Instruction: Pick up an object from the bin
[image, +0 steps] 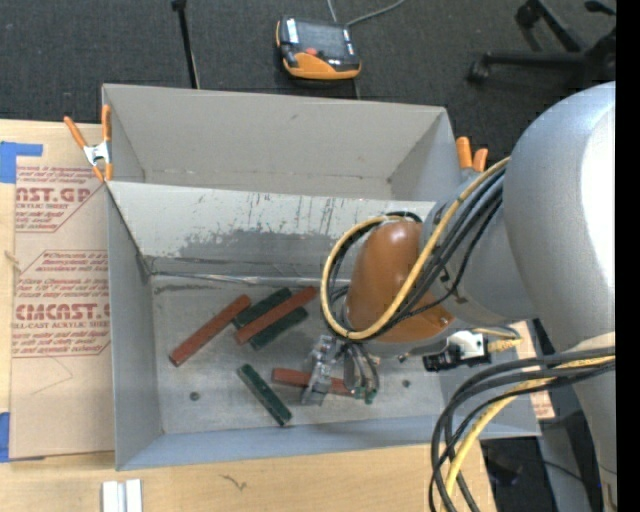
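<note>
1. The arm, a broad pale grey link, enters from the right and takes up most of the frame's right side.
2. Its wrist carries a rounded orange cover, just right of the frame's centre.
3. Yellow and black cables loop around the cover's left side, and more trail into the lower right corner.
4. The gripper hangs below the cover, pointing downward at lower centre.

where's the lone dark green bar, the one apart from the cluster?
In the camera view the dark green bar lies slanted on the bin floor by the lower wall, left of the gripper, next to a short red-brown bar.
</note>
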